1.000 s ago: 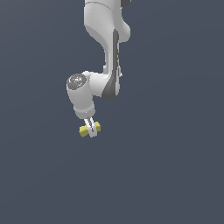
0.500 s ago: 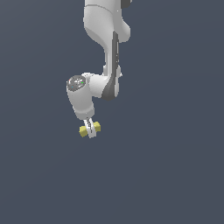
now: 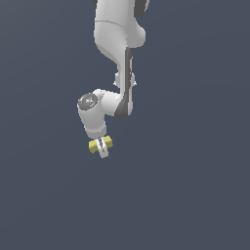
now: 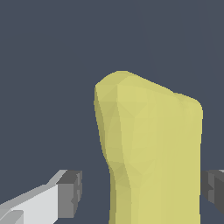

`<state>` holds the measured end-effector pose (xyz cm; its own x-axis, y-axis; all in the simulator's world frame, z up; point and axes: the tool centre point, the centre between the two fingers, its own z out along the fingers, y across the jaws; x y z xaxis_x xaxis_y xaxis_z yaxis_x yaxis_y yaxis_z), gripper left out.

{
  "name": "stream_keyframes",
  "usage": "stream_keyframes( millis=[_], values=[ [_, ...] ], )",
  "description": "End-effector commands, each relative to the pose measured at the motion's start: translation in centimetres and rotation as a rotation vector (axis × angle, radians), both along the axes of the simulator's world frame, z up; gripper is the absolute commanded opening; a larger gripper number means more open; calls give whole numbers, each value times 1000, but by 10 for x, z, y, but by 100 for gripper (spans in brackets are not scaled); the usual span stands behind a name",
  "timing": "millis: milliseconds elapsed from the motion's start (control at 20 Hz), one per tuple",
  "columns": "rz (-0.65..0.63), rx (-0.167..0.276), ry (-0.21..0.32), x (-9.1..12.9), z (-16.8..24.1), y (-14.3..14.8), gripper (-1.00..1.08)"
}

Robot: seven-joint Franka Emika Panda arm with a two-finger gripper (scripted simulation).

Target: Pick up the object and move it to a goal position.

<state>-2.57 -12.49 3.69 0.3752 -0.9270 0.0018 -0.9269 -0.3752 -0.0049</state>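
The object is a small yellow stubby chunk lying crosswise between the fingers of my white gripper in the exterior view. It fills the middle of the wrist view. There one dark pad sits against its side. The other pad stands off it with a strip of dark floor showing between. The jaws straddle the object without both pads closing on it. I cannot tell whether the object rests on the floor or hangs above it. No goal mark shows.
The white arm comes down from the top of the exterior view. A plain dark grey-blue floor surrounds it on all sides.
The gripper has moved down over the object. The object stays at the same spot across the frames, shifting by only a pixel or two.
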Motion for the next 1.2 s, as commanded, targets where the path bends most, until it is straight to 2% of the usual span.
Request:
stream_keyframes(
  millis=[0, 50, 100, 550, 850, 1150],
  values=[
    [-1, 0, 5, -2, -8, -1, 100],
    [-1, 0, 5, -2, -8, -1, 100],
    [-1, 0, 5, -2, -8, -1, -100],
    [-1, 0, 5, -2, -8, -1, -100],
    [-3, 1, -4, 3, 8, 4, -100],
    [-4, 1, -3, 9, 39, 22, -100]
  ],
)
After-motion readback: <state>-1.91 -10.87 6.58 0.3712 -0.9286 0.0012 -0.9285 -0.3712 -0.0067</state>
